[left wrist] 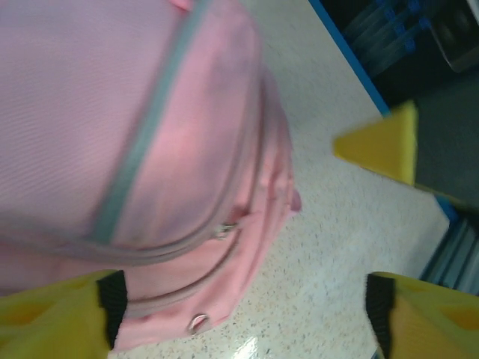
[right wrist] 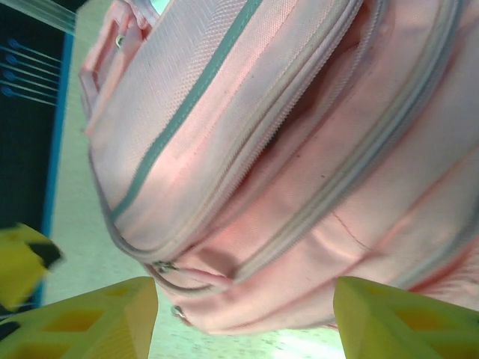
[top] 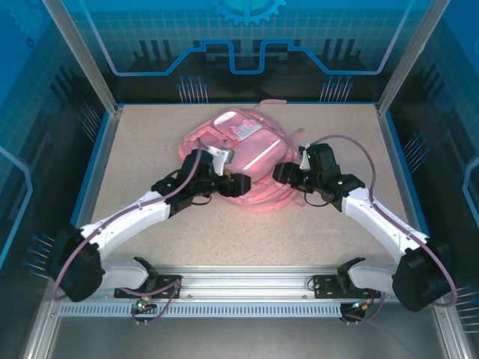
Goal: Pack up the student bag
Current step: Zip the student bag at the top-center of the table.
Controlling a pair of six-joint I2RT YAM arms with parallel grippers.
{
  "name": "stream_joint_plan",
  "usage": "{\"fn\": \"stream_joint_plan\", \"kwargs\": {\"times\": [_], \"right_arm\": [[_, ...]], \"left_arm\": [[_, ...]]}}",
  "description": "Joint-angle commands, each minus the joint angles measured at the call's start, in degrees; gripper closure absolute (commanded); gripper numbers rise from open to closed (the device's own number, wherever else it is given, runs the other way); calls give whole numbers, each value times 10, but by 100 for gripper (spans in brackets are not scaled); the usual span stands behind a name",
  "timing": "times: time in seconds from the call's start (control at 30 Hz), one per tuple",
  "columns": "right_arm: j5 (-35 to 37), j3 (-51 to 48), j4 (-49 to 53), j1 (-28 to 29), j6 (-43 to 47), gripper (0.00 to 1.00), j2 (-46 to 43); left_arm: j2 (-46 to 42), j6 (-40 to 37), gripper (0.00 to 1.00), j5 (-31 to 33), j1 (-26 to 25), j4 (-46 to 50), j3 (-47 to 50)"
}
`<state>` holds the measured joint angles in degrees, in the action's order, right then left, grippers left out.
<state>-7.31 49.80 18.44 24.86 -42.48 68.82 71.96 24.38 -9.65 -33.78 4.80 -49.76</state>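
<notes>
The student bag lies flat on the speckled counter, midway across and toward the far edge, with its straps trailing toward the far and right sides. The left gripper sits at its near left flank, fingers spread wide. The right gripper sits at its near right flank, also spread, clasping nothing. What the zip pockets hold cannot be told.

The left arm and right arm show white shells, black joints and purplish cables; the yellow fingers are edged black.
</notes>
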Motion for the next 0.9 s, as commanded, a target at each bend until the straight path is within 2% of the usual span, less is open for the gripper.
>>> {"fn": "stream_joint_plan", "kwargs": {"times": [0.0, 0.17, 0.33, 0.43, 0.67, 0.87], "right_arm": [[79, 3, 76, 44, 120, 35, 1], [112, 46, 59, 121, 171, 39, 46], [142, 85, 44, 163, 218, 43, 100], [151, 100, 36, 161, 251, 45, 122], [107, 139, 58, 146, 313, 45, 178], [85, 155, 71, 136, 322, 60, 198]], "left_arm": [[-36, 77, 8, 55, 29, 62, 20], [-50, 142, 5, 55, 60, 76, 30], [-43, 180, 6, 39, 64, 69, 27], [-35, 192, 6, 33, 65, 71, 20], [-25, 210, 9, 23, 68, 66, 21], [-11, 245, 18, 4, 68, 44, 22]]}}
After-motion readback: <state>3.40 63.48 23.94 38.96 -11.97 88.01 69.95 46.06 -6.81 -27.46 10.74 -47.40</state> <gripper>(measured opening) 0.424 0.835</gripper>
